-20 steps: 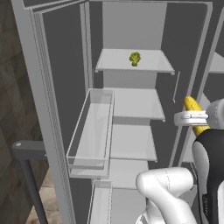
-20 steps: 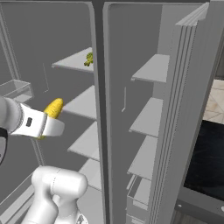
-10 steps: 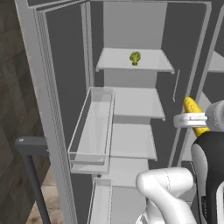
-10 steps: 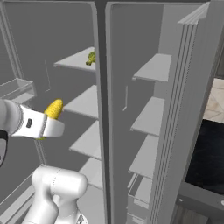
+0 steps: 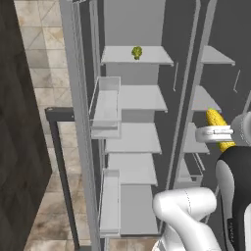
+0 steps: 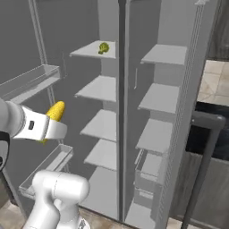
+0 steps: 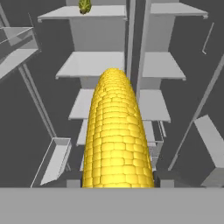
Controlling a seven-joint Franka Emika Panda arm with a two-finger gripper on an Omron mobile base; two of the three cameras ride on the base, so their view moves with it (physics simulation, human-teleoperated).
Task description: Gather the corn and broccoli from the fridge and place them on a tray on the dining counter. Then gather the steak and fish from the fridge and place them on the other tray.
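Note:
My gripper (image 5: pixel 216 134) is shut on the corn (image 5: pixel 214 119), a yellow cob that sticks up out of the hand at mid height, in front of the open fridge (image 5: pixel 138 99). From the right side, the corn (image 6: pixel 55 112) rises above the gripper (image 6: pixel 50 128), clear of the shelves. The corn (image 7: pixel 116 135) fills the middle of the hand view and hides the fingertips. The broccoli (image 5: pixel 137 52) sits alone on the top left shelf, far above and beyond the hand. It also shows as the broccoli (image 6: pixel 103 48) and the broccoli (image 7: pixel 84 6).
The fridge's left door stands open with clear bins (image 5: pixel 106 105) facing the shelves. A dark rail on a post (image 5: pixel 59 142) stands left of that door. To the right of the fridge (image 6: pixel 170 98), a dark handle bar (image 6: pixel 205 154) fronts a dark cabinet.
The whole picture has shifted: the base has pulled back from the fridge, so the shelves look smaller and farther. The corn stays in the shut gripper.

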